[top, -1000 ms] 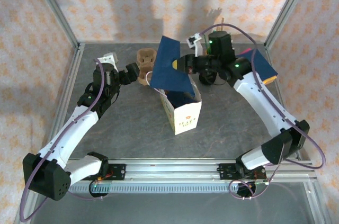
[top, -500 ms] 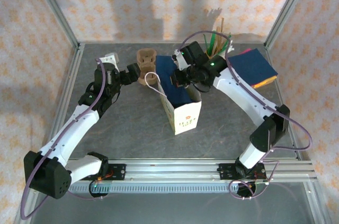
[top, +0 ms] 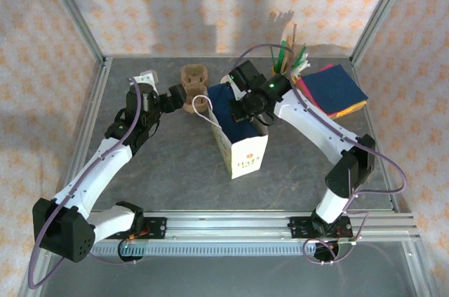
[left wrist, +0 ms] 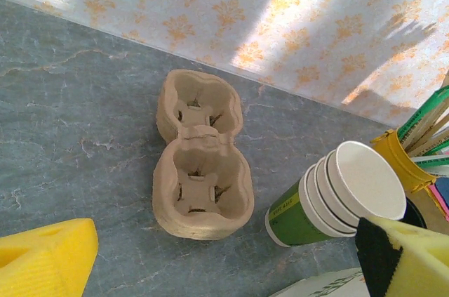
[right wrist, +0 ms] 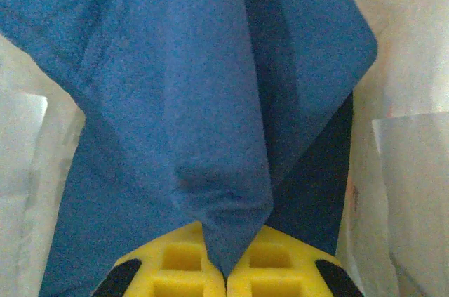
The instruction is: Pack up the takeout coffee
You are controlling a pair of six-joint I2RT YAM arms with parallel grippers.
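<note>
My right gripper (right wrist: 226, 269), jaws clamped on the blue napkin (right wrist: 210, 100) ahead of them, has just lowered into the paper bag (top: 242, 156), so packing seems nearly done, the takeout coffee probably hidden beneath, while my left gripper (left wrist: 224, 262) holds its jaws wide apart, empty, above the cup carrier (left wrist: 202, 185).

Blue napkin (right wrist: 210, 100) in white paper bag (top: 243, 154)

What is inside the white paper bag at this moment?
A blue napkin, pinched by the shut right gripper, hangs into the white paper bag. It covers the bag's floor, so whether anything lies beneath cannot be seen.
</note>
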